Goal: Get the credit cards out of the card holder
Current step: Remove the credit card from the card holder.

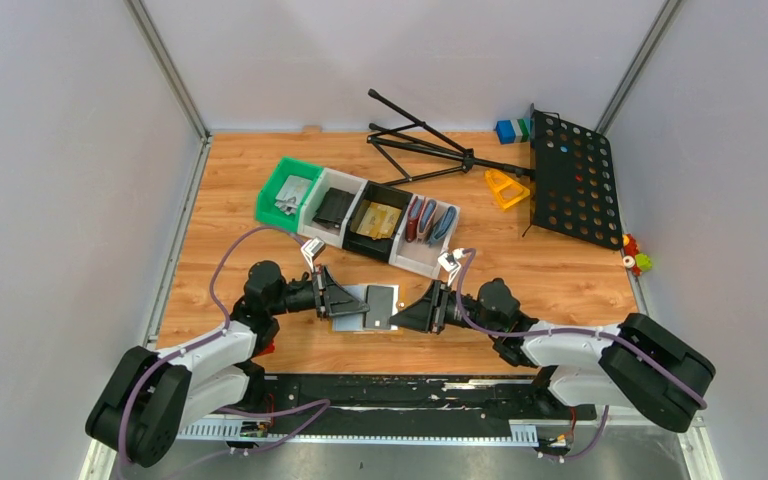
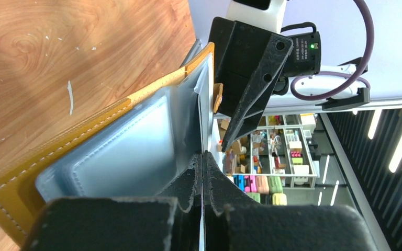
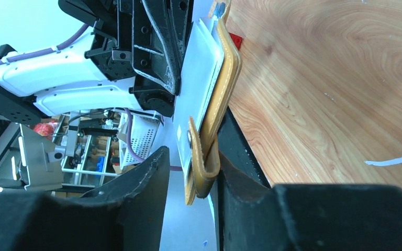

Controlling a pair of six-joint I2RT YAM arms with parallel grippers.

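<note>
The mustard card holder (image 1: 358, 300) lies open between my two grippers, its pale grey-blue lining (image 2: 120, 151) facing up. My left gripper (image 2: 203, 155) is shut on a thin leaf of that lining near the holder's middle. From the right, my right gripper (image 3: 193, 159) stands open around the holder's mustard edge and tab (image 3: 207, 167). The tab rests against one finger, with a gap to the other. In the top view it sits at the holder's right side (image 1: 412, 310). Flat gold-tan card holders (image 1: 378, 219) lie in a black bin. I see a dark card in the holder.
Behind the holder runs a row of bins: green (image 1: 288, 190), white with a black wallet (image 1: 335, 206), black (image 1: 360, 232), white with red and blue wallets (image 1: 428, 224). A folded black stand (image 1: 430, 150), its perforated plate (image 1: 572, 175) and a yellow piece (image 1: 507, 187) lie further back.
</note>
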